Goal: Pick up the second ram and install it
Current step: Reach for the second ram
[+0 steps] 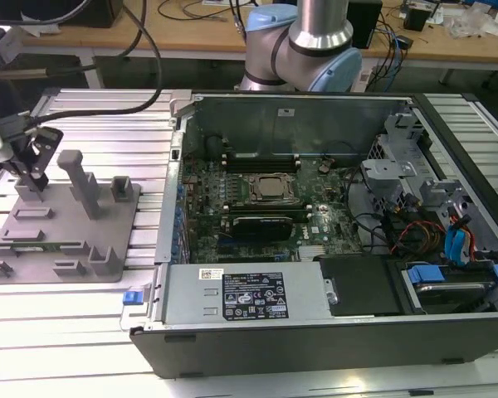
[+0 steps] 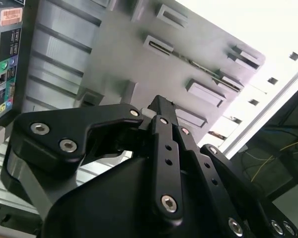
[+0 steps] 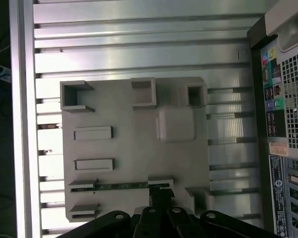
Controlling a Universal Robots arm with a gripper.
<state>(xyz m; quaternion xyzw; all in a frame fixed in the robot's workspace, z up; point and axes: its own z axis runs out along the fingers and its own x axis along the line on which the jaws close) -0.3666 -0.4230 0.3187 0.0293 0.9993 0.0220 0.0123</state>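
Second ram (image 3: 120,186) sits in its slots near the edge of the grey fixture plate (image 3: 134,144), not yet lifted; gripper (image 3: 161,196) hovers just beside one end, fingers apparently closed on nothing; pick-up & install into PC case (image 1: 315,319) both remain.

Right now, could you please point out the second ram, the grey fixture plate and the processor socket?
second ram (image 3: 121,186): first wrist view, middle of the green strip.
grey fixture plate (image 3: 134,148): first wrist view, bare flat middle.
processor socket (image 1: 270,188): exterior view, its metal centre.
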